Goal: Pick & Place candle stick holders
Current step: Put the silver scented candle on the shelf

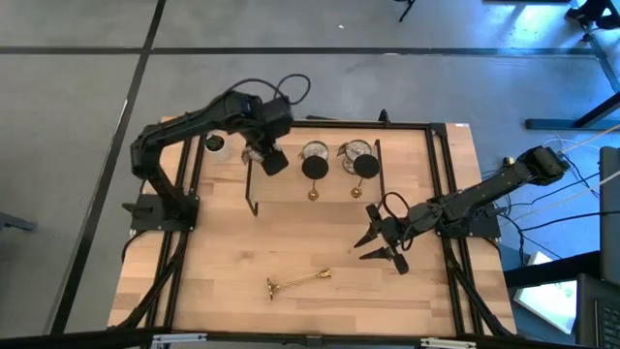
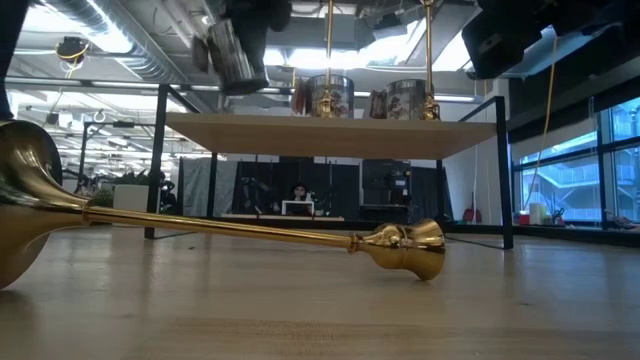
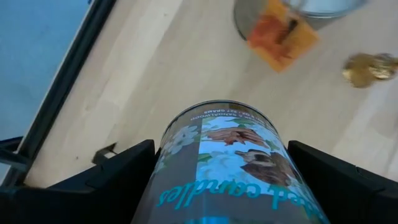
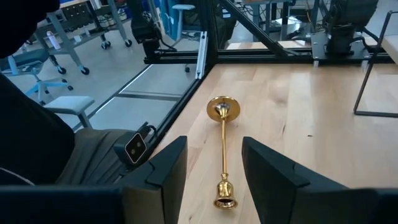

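I see the left gripper (image 1: 272, 161) clamping 1 silvery cup (image 3: 233, 165) above the rack (image 1: 254, 199), its base cut off. The right gripper (image 1: 380, 245) hovers, fingers partly open, near 1 gold stick (image 1: 300, 280) lying on the table (image 1: 223, 271).

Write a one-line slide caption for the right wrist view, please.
Right gripper, fingers open, faces a gold candle stick holder lying flat on the wooden table.
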### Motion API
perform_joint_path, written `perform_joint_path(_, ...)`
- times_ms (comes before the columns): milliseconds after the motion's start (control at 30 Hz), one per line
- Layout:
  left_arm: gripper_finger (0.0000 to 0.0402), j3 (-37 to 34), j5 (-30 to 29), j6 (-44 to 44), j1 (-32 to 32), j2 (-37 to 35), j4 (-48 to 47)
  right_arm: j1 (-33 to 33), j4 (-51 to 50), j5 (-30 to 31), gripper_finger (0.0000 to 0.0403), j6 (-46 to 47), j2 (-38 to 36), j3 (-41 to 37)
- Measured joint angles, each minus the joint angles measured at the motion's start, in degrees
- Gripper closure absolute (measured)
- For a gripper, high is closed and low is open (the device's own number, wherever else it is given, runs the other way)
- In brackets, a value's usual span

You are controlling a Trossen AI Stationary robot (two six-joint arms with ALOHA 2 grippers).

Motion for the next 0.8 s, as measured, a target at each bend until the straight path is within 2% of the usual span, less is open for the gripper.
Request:
perform_joint_path(400,0.0057,0.0,2.28,5.16,3.27,8.38,0.45,-0.01,0.0,0.02,0.0247,0.0,0.0,0.0)
perform_joint_path(800,0.0057,0.0,3.18,6.18,3.56,9.26,2.09,-0.01,-0.26,0.04,0.0247,-0.02,0.0,0.0)
